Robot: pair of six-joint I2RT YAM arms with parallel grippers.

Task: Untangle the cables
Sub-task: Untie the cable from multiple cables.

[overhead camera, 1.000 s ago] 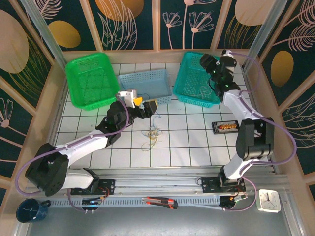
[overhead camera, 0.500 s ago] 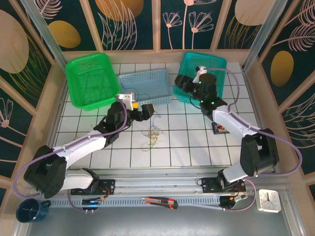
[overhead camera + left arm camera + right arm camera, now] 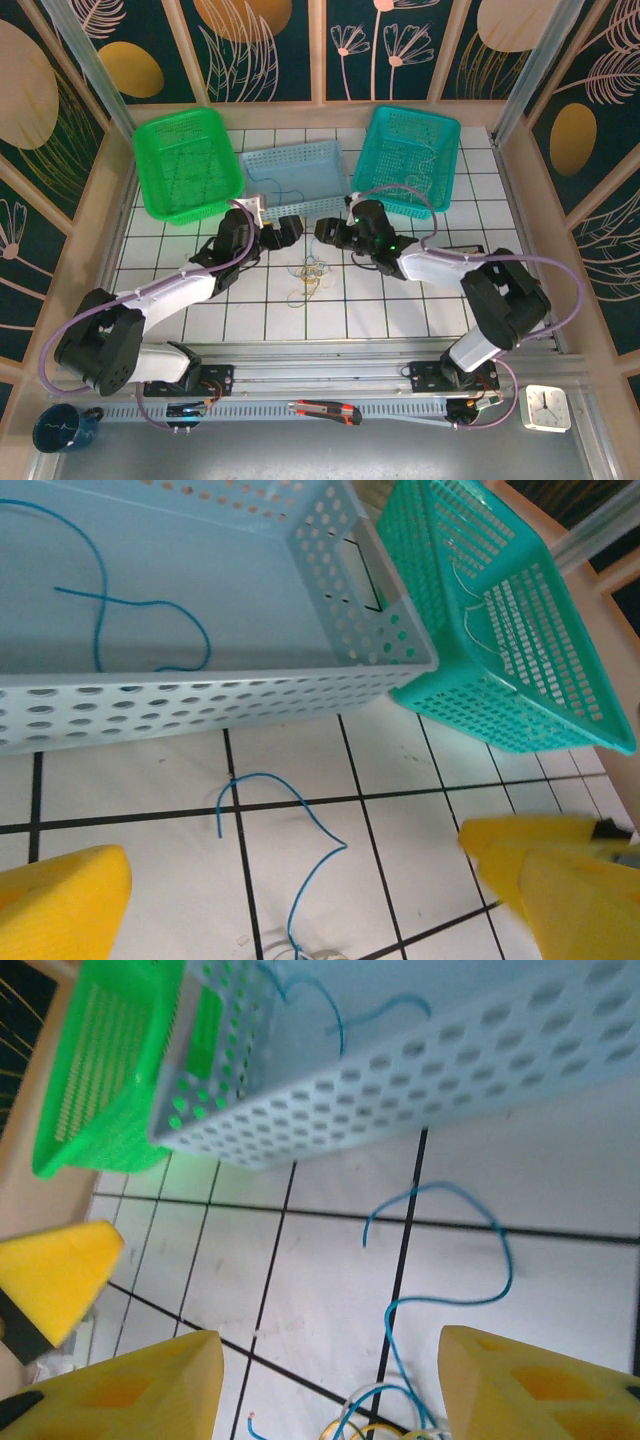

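Just behind both pairs of yellow fingertips, on the white tiled table (image 3: 390, 310), the cables (image 3: 312, 272) lie in a small loose knot of white, yellowish and blue loops. The left gripper (image 3: 288, 228) and right gripper (image 3: 325, 231) face each other close together on the far side of the knot, both spread wide with nothing between their pads. Between the left fingers (image 3: 60, 905) a loose blue strand (image 3: 340, 845) curls over the tile. Between the right fingers (image 3: 540, 1390) the same strand climbs from the knot at the bottom edge. Straight ahead of the fingertips stands the light blue basket (image 3: 300, 175). Its perforated wall is near the strand's far loop, and another blue wire (image 3: 150, 605) lies inside. A teal basket (image 3: 410, 155) touches it beyond the right fingers, and a green basket (image 3: 185, 160) sits beyond the left ones. One left fingertip shows in the right wrist view, beside the right fingers.
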